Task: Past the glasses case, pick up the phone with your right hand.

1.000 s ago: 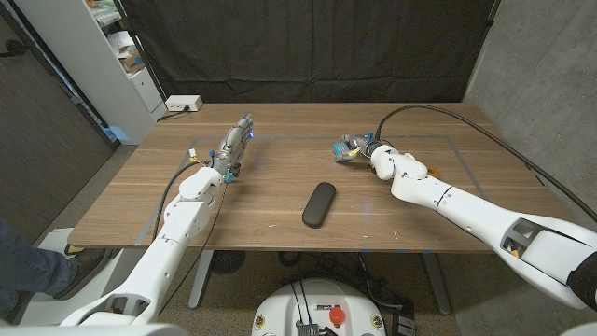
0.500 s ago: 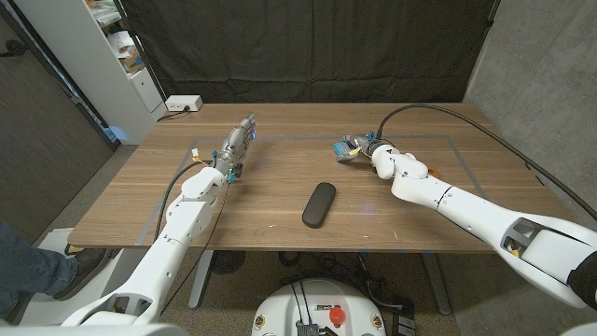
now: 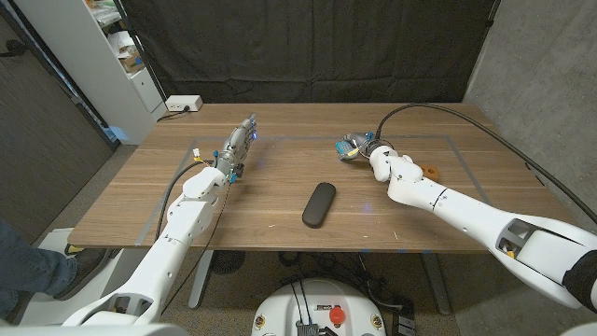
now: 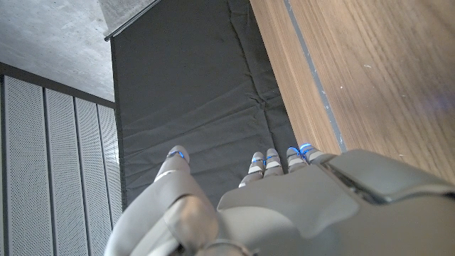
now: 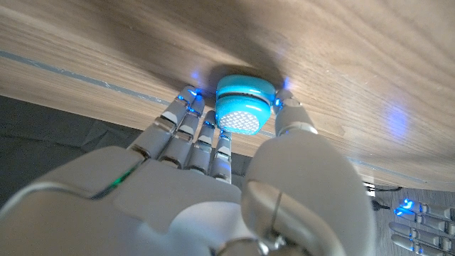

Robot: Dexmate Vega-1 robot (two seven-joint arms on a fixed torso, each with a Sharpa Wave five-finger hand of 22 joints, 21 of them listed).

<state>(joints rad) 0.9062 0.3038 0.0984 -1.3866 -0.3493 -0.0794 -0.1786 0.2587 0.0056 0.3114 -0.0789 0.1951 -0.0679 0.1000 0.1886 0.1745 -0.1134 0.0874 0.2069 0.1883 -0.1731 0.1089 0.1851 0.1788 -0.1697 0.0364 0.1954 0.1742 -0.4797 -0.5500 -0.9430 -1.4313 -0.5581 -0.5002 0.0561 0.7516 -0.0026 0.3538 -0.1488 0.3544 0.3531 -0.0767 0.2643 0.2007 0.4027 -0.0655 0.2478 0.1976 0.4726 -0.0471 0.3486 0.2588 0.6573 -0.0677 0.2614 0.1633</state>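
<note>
Right wrist view close on the right hand, pinching the little blue phone between fingertips and thumb, down on the table past the glasses case, likely to slip out if lifted fast.

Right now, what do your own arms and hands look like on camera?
Both arms are glossy white, rounded shells with black cables looping outside. The left hand and right hand are grey, with small blue lights glowing at the fingertips; coloured wires show at the left wrist.
</note>
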